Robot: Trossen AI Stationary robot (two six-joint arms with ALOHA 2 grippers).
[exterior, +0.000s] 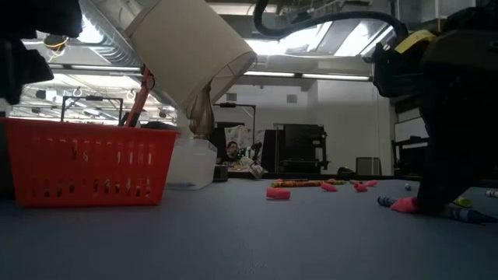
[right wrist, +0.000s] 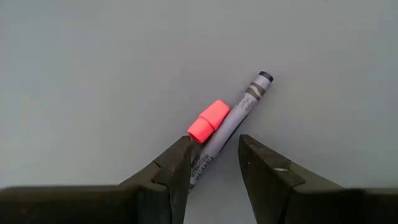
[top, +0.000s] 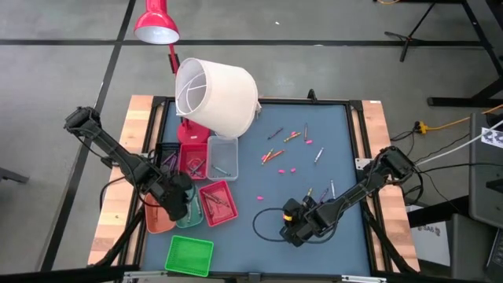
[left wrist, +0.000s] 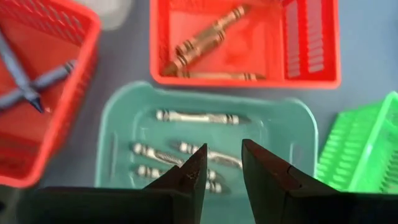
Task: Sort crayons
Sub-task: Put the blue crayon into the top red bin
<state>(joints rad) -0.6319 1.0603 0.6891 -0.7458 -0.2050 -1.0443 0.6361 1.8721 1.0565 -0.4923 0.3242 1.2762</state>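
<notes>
Grey paper-wrapped crayon (right wrist: 231,134) beside pink stub (right wrist: 209,121), right hand (right wrist: 214,163) open astride it

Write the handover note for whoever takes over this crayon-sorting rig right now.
Left gripper: open, empty, over the teal tray, which holds four pale crayons.
Right gripper: open, straddling a grey crayon that lies on the mat touching a pink stub; not gripped yet.
Done: brown crayons in a red tray.
Left: loose crayons on the mat; green tray looks empty.
</notes>
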